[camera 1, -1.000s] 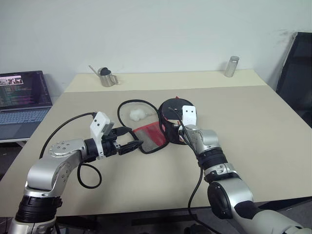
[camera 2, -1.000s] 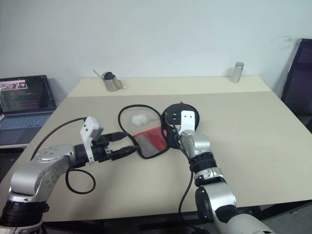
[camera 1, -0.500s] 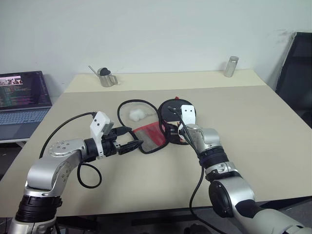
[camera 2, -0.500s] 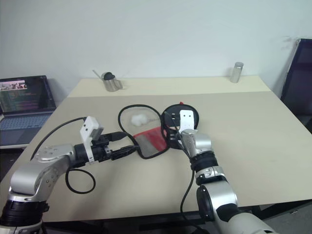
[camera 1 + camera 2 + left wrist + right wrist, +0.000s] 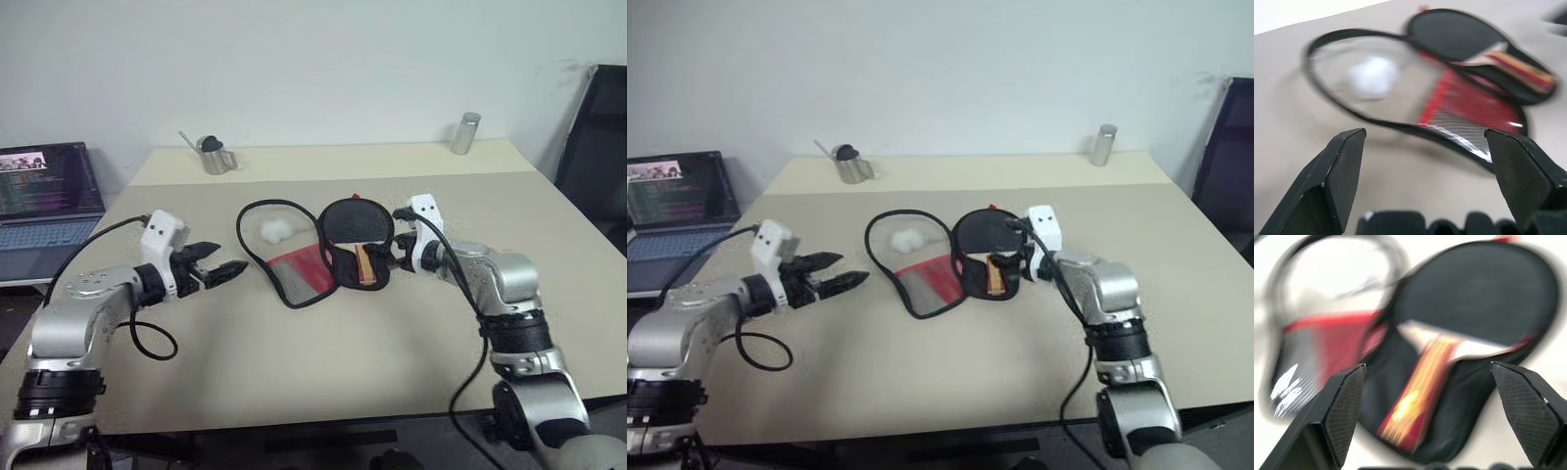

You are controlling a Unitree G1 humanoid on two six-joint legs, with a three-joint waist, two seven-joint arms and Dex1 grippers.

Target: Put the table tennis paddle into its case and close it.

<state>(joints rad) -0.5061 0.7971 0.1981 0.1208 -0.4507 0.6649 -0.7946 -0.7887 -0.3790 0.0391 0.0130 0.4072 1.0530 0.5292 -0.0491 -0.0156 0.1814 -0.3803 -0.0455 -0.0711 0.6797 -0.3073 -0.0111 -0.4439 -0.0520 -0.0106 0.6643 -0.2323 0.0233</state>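
The table tennis paddle (image 5: 355, 223) lies face up in the right half of the open case (image 5: 306, 274), its wooden handle (image 5: 1420, 387) pointing toward me. The case's lid half is folded out to the left, with its red part and mesh showing. My right gripper (image 5: 395, 255) stands open just right of the handle, holding nothing. Just to the left of the case, my left gripper (image 5: 231, 257) is open and points at the lid; its fingers (image 5: 1342, 171) have nothing between them.
A white fluffy ball (image 5: 277, 228) sits within the lid's rim. At the table's far edge stand a metal pitcher (image 5: 214, 157) and a metal can (image 5: 465, 133). A laptop (image 5: 44, 191) is off to the left, a dark chair (image 5: 598, 147) to the right.
My right gripper opened, let go of the paddle and drew back to the right. My left gripper pulled away leftward from the case's lid edge.
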